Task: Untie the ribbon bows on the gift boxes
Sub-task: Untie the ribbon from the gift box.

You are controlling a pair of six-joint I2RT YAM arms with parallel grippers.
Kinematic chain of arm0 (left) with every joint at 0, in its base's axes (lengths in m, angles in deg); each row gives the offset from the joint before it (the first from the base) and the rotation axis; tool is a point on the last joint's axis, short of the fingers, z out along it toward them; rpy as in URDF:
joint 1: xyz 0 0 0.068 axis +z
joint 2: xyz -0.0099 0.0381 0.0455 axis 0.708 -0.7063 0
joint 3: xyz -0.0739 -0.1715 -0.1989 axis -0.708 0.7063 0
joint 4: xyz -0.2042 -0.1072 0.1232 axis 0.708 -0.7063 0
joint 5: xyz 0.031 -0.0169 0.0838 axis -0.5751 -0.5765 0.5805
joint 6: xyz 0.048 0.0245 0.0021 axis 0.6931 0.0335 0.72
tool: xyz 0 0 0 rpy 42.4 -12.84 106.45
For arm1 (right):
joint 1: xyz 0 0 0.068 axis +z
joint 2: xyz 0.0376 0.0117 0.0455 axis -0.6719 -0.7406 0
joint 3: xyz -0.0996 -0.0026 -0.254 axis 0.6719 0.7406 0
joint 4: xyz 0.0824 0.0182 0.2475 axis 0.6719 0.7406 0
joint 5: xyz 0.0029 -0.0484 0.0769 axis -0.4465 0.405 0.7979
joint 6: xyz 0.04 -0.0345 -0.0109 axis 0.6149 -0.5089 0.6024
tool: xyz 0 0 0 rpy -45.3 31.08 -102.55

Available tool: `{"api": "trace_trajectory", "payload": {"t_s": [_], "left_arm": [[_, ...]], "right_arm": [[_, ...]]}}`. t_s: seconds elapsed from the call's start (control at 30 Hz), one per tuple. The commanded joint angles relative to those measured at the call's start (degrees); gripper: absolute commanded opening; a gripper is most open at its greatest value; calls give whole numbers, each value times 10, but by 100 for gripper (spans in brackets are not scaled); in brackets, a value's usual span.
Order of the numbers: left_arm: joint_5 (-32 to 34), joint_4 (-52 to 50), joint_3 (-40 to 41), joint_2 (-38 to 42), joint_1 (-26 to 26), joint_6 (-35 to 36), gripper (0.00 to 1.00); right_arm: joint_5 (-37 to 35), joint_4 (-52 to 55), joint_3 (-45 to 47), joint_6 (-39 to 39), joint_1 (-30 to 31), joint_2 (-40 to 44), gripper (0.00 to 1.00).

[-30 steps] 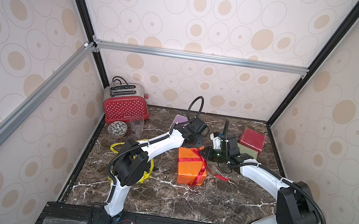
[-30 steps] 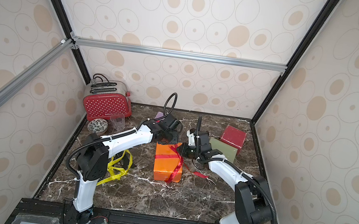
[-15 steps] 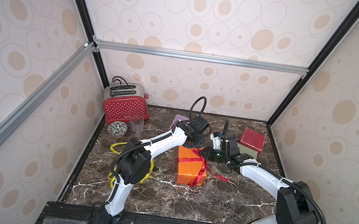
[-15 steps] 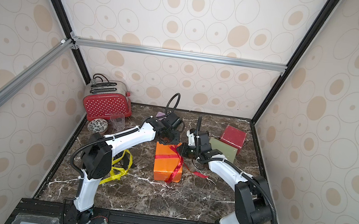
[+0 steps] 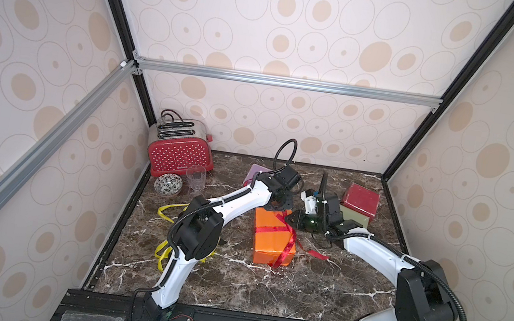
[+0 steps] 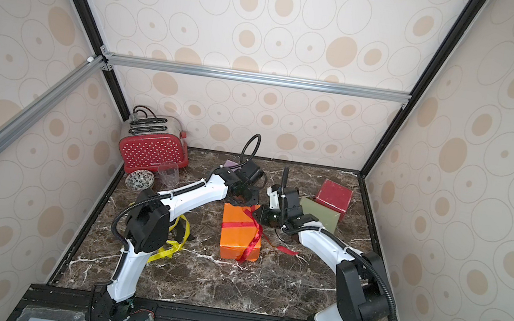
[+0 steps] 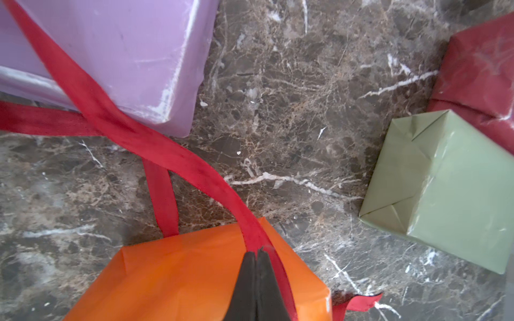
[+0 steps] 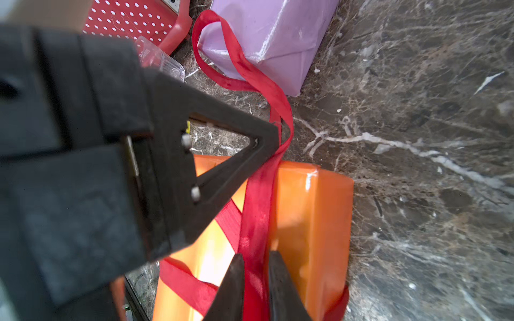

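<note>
An orange gift box (image 5: pixel 271 242) lies mid-table, wrapped in a red ribbon (image 5: pixel 286 230) whose loose tail trails off to the right. In the left wrist view, a long strand of the ribbon (image 7: pixel 155 150) runs from the lilac box (image 7: pixel 125 55) over the orange box (image 7: pixel 180 278) to my left gripper (image 7: pixel 257 250). That gripper is shut on the strand at the box's far end. My right gripper (image 8: pixel 256 258) is slightly open around the same ribbon (image 8: pixel 258 211) just above the orange box (image 8: pixel 311 216). The olive green box (image 5: pixel 355 216) and the dark red box (image 5: pixel 361 198) carry no ribbon.
A red dotted toaster (image 5: pixel 179 154), a clear cup (image 5: pixel 195 178) and a patterned bowl (image 5: pixel 168 184) stand at the back left. Loose yellow ribbons (image 5: pixel 170 210) lie by the left arm. The two grippers are close together over the orange box's far end.
My left gripper has come down slightly toward the orange box's far end and its jaws have shut. The right arm has held still at the ribbon.
</note>
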Motion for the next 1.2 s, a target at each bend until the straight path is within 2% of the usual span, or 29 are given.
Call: {"api": "trace_trajectory", "payload": {"t_s": [0.0,0.23,0.53,0.73,0.87,1.03,1.17], "left_arm": [[-1,-21,3,-1,-5,-1,0],[9,49,35,39,-4,-9,0],[14,171,105,104,4,-23,0],[14,183,107,119,9,-22,0],[36,163,128,149,12,-12,0],[73,151,228,236,12,17,0],[66,168,327,302,8,33,1]], "right_arm": [[-1,33,4,-6,6,-14,20],[-4,27,10,-8,5,-3,21],[-4,8,24,-6,5,14,28],[-11,-2,34,-5,5,30,32],[-28,-6,44,-4,4,46,34],[-65,-20,61,8,4,77,37],[-84,40,14,13,6,82,38]]}}
